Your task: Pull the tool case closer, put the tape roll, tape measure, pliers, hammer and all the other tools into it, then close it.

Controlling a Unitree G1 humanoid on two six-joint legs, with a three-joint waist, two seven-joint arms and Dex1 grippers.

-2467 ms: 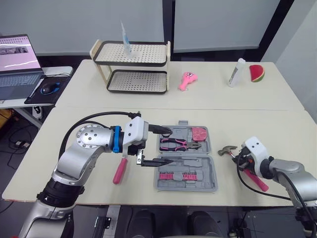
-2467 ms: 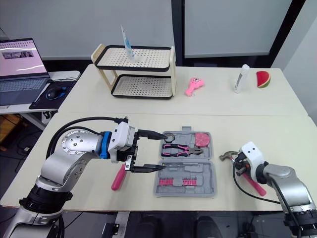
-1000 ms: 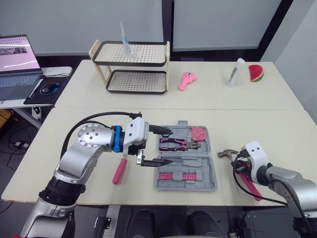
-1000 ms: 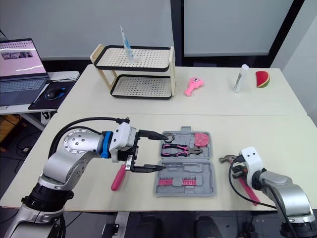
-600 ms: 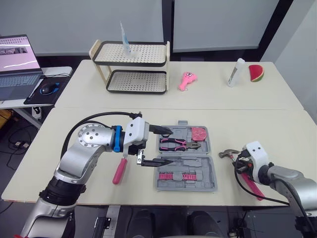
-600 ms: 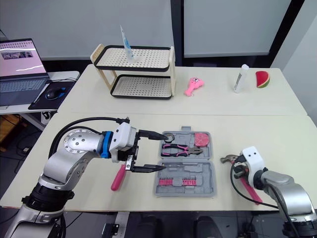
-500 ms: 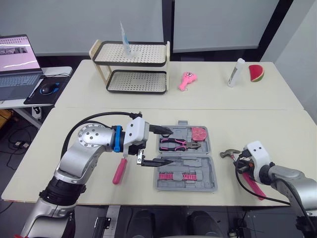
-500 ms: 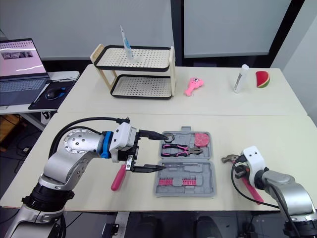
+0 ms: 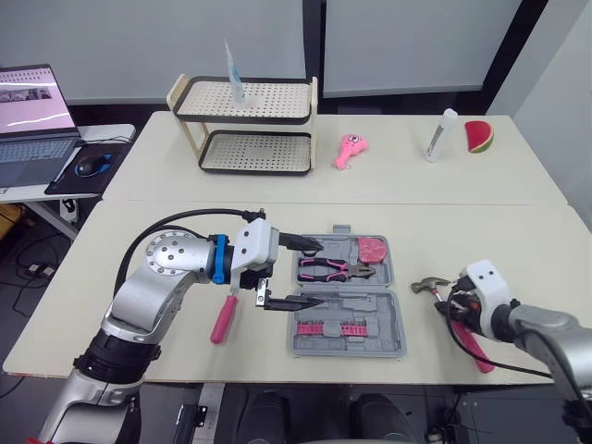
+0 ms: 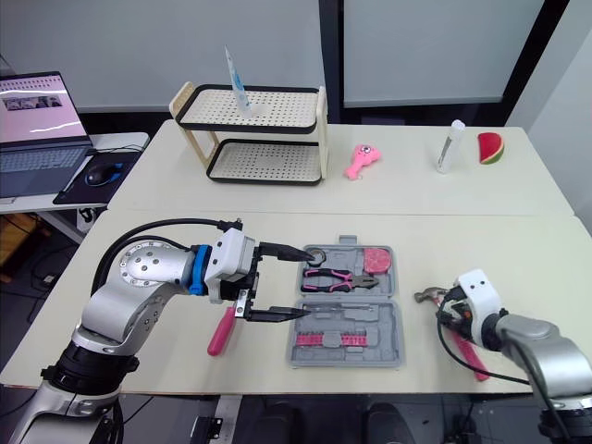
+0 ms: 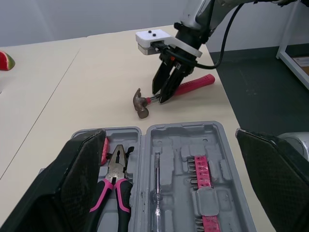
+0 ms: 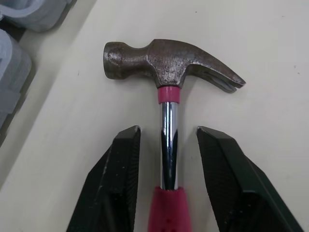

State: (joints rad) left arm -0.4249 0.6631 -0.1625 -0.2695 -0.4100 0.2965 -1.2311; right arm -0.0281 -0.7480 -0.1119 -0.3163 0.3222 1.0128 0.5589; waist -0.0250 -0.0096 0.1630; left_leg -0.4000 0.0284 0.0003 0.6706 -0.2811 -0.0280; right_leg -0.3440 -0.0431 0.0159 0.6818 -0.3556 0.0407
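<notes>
**toolnerd:** where's the steel-headed claw hammer with the red grip [image 12: 169,60] sitting rn?

**g1_watcher:** flat on the beige surface [image 9: 462,250], off to the right of the open grey plastic tool case [image 9: 365,302], not touching it. Head's turned toward the case and the grip runs off toward the front edge.

**toolnerd:** and the right claw [image 12: 166,133], got it or nah?

**g1_watcher:** nah. It's spread, one black finger on each side of the chrome shank just under the head. Right wrist view shows a gap on both sides, so it's straddling, not squeezing.

**toolnerd:** left one?

**g1_watcher:** left claw [image 9: 319,273] is gaping wide and holding nothing, hanging over the case's left edge.

**toolnerd:** what's in the case?

**g1_watcher:** pink-handled pliers [image 9: 324,269] and a pink round roll [image 9: 371,249] in the far half, with a row of pink bits [image 9: 324,328] in the near half. There's also a pink-handled tool [image 9: 222,319] on the surface just left of the case, partly behind the left arm, can't tell what it is.
</notes>
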